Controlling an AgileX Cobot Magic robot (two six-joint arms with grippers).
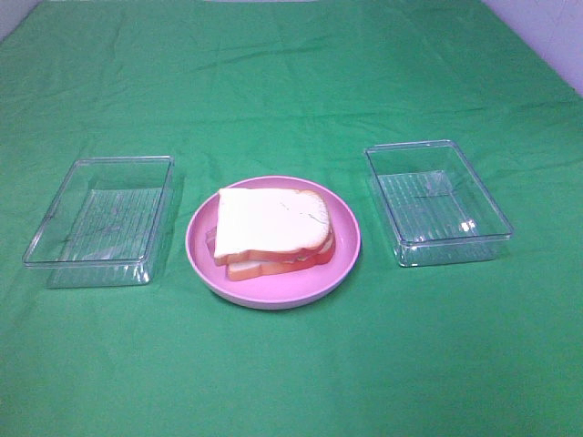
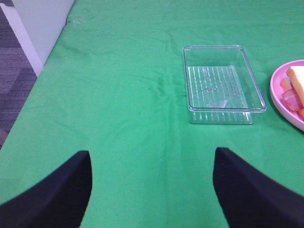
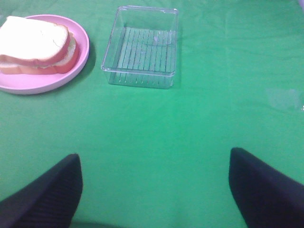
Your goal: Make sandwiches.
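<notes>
A stacked sandwich (image 1: 273, 232) of white bread slices with orange-brown crust and reddish filling lies on a round pink plate (image 1: 273, 293) at the middle of the green cloth. The right wrist view shows the sandwich (image 3: 35, 45) on the plate (image 3: 28, 84) too, and the left wrist view catches only its edge (image 2: 295, 88) on the plate (image 2: 280, 97). My left gripper (image 2: 152, 190) is open over bare cloth, well short of the left box. My right gripper (image 3: 154, 192) is open too, over bare cloth and apart from everything. Neither gripper appears in the exterior high view.
An empty clear plastic box (image 1: 102, 221) stands left of the plate, seen also as box (image 2: 221, 84). A second empty clear box (image 1: 435, 202) stands right of the plate, seen as box (image 3: 142, 46). The table edge and floor (image 2: 14, 80) show beyond the cloth.
</notes>
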